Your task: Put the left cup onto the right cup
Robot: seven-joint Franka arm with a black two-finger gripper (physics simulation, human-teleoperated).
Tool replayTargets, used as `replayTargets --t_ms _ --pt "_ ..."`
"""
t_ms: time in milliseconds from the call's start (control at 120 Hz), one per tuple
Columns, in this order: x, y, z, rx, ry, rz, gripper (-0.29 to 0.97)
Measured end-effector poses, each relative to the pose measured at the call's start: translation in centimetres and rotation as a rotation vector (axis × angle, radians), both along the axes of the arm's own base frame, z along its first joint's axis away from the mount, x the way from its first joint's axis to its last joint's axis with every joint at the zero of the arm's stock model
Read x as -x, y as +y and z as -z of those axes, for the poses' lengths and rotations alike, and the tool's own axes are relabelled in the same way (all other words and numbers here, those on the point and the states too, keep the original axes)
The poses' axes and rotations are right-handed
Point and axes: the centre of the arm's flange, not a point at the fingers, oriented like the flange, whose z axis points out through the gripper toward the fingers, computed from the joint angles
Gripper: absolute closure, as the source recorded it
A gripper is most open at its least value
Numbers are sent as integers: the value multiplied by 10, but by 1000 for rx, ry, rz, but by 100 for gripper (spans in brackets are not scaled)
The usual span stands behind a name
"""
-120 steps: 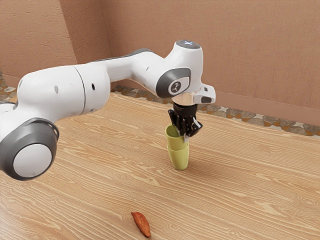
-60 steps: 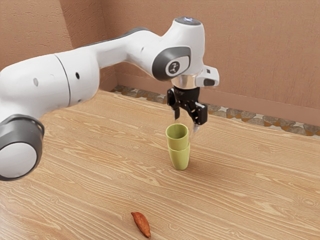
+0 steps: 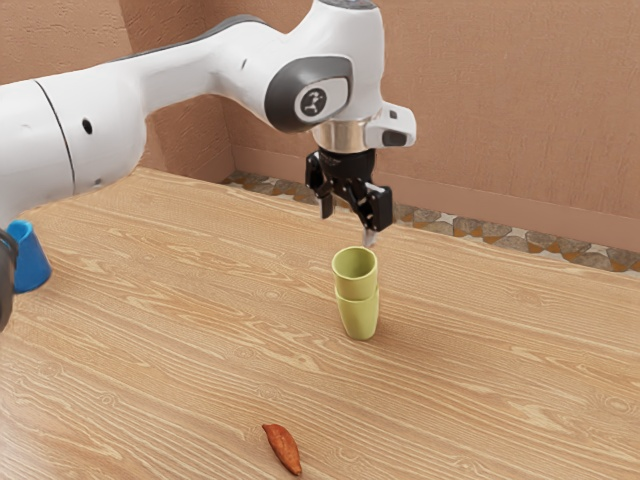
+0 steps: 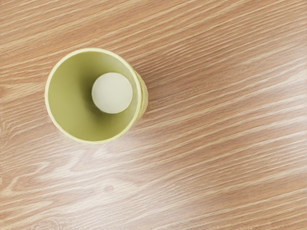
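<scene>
Two olive-green cups stand stacked upright on the wooden table, the upper cup [image 3: 355, 272] nested in the lower cup [image 3: 359, 315]. In the wrist view I look straight down into the upper cup [image 4: 76, 110], whose pale round bottom shows inside. My black gripper [image 3: 347, 218] hangs open above the stack, a little toward the exterior view's left of it, with nothing between its fingers and clear of the rim.
A small orange-red carrot-like object [image 3: 283, 447] lies on the table near the front edge. A blue cup [image 3: 28, 258] stands at the exterior view's far left, partly behind my arm. A pinkish-brown wall with a pebble strip [image 3: 520, 235] runs along the back.
My gripper has let go of the upper cup and risen straight up off the stack, then drifted slightly to the exterior view's left. Both cups stay stacked and still.
</scene>
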Motion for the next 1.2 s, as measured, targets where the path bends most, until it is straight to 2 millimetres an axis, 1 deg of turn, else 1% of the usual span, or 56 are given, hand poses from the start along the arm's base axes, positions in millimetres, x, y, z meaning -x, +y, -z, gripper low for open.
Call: replayTargets --t_ms 58,358,542,608,817,1017,1200 --pt "9 8 -6 -6 5 -8 0" --pt "33 52 -27 -11 23 -57 0" --pt "42 87 -38 -7 22 -100 0" --pt "45 99 -41 -6 24 -112 0" --pt "48 134 -38 -6 41 -150 0" --pt "50 155 -42 -2 44 -172 0" --pt "50 165 -43 -3 48 -179 0"
